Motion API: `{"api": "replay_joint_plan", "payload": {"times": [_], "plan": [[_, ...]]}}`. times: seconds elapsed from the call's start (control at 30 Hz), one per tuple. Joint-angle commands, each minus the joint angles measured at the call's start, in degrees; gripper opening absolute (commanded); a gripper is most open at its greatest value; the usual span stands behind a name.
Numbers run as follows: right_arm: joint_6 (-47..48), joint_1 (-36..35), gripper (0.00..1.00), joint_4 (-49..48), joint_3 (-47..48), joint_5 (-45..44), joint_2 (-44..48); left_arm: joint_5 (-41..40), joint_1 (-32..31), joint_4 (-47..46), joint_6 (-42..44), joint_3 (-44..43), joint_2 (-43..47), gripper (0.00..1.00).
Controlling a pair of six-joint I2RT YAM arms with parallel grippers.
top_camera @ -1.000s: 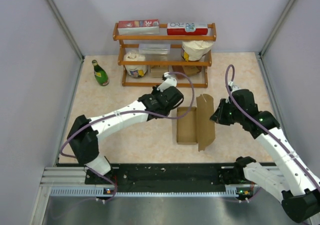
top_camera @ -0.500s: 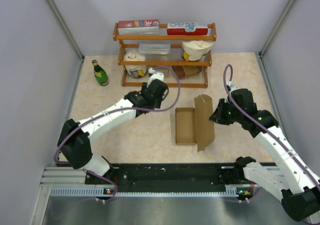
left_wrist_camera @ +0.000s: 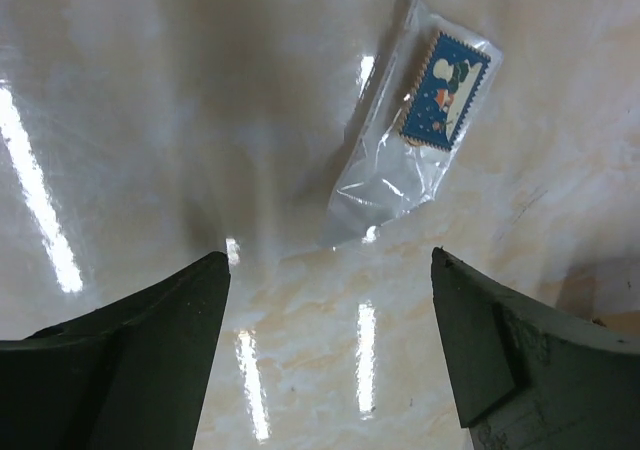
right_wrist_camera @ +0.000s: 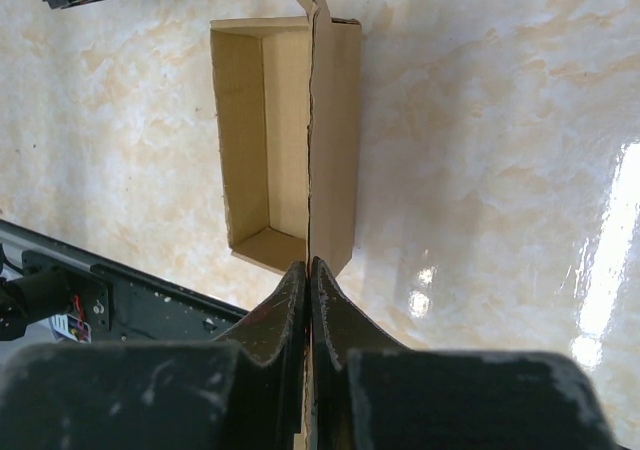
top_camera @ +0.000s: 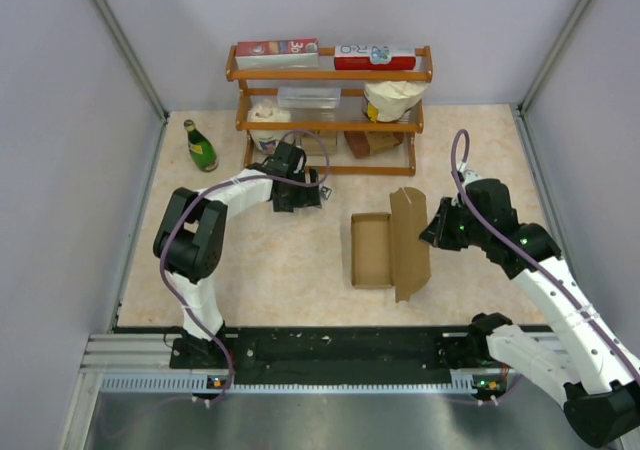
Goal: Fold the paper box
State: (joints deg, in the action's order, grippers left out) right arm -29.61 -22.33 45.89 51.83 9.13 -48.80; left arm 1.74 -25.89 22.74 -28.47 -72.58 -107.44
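Observation:
The paper box [top_camera: 372, 252] is a plain brown cardboard tray lying open on the table right of centre, with its lid flap [top_camera: 411, 238] standing upright along the right side. My right gripper [top_camera: 436, 232] is shut on that flap's edge. In the right wrist view the thin cardboard edge [right_wrist_camera: 312, 120] runs straight into my closed right gripper [right_wrist_camera: 308, 266], with the tray [right_wrist_camera: 262, 140] to its left. My left gripper [top_camera: 298, 198] is away from the box, near the shelf's foot. In the left wrist view the left gripper [left_wrist_camera: 330, 260] is open over bare table with nothing between the fingers.
A wooden shelf [top_camera: 330, 120] at the back holds red-and-white cartons, white tubs and small brown blocks. A green bottle [top_camera: 200, 145] stands to its left. A small clear bag with a blue card [left_wrist_camera: 425, 120] lies ahead of the left gripper. A black rail [top_camera: 330, 350] runs along the near edge.
The left gripper has drawn back from the box's far left corner toward the shelf and has opened. The right gripper and the upright flap have stayed put.

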Motion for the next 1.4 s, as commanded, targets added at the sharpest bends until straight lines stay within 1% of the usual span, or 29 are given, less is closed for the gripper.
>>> {"api": "replay_joint_plan", "payload": {"times": [0.0, 0.2, 0.27, 0.5, 0.53, 0.57, 0.63, 0.77, 0.8, 0.87, 1.03, 1.1, 1.37], "plan": [[-0.01, 0.44, 0.00, -1.15, 0.99, 0.19, 0.90, 8.37, 1.54, -5.51, -0.89, -0.63, -1.63, 0.87], [0.16, 0.44, 0.00, -1.15, 0.90, 0.19, 1.16, 8.19, 1.37, -3.85, 1.13, -2.74, -5.24, 0.87], [0.16, 0.44, 0.00, -1.15, 0.90, 0.10, 1.16, 7.50, 0.93, -3.67, 2.27, -3.01, -5.94, 0.86], [0.16, 0.44, 0.00, -1.06, 0.90, 0.45, 1.25, -1.20, -2.15, 2.04, 5.62, -6.08, -9.01, 0.81], [0.16, 0.44, 0.00, -1.06, 0.90, 0.45, 1.33, -1.12, -2.41, 2.39, 5.88, -6.43, -9.45, 0.80], [0.16, 0.44, 0.00, -1.06, 0.81, 0.45, 1.51, -3.73, -2.41, 2.66, 6.05, -6.61, -9.89, 0.79], [0.25, 0.44, 0.00, -1.07, 0.81, 0.45, 1.51, -4.46, -2.67, 2.66, 6.41, -6.79, -10.77, 0.75], [0.34, 0.44, 0.00, -1.06, 0.90, 0.45, 1.60, -6.56, -3.73, 2.74, 6.41, -7.31, -11.91, 0.72], [0.34, 0.44, 0.00, -1.15, 0.99, 0.54, 1.60, -6.83, -3.82, 2.83, 6.41, -7.49, -12.27, 0.71], [0.43, 0.44, 0.00, -1.07, 0.99, 0.54, 1.60, -7.71, -4.26, 2.83, 6.50, -7.67, -12.62, 0.65], [0.43, 0.44, 0.00, -1.07, 0.99, 0.54, 1.69, -8.86, -5.48, 2.92, 6.58, -7.67, -12.97, 0.55], [0.51, 0.44, 0.00, -1.15, 0.99, 0.54, 1.60, -9.03, -5.75, 2.92, 6.50, -7.67, -13.24, 0.54], [0.52, 0.44, 0.00, -1.07, 1.08, 0.63, 1.60, -8.68, -5.93, 3.18, 6.32, -7.76, -13.94, 0.37]]}}
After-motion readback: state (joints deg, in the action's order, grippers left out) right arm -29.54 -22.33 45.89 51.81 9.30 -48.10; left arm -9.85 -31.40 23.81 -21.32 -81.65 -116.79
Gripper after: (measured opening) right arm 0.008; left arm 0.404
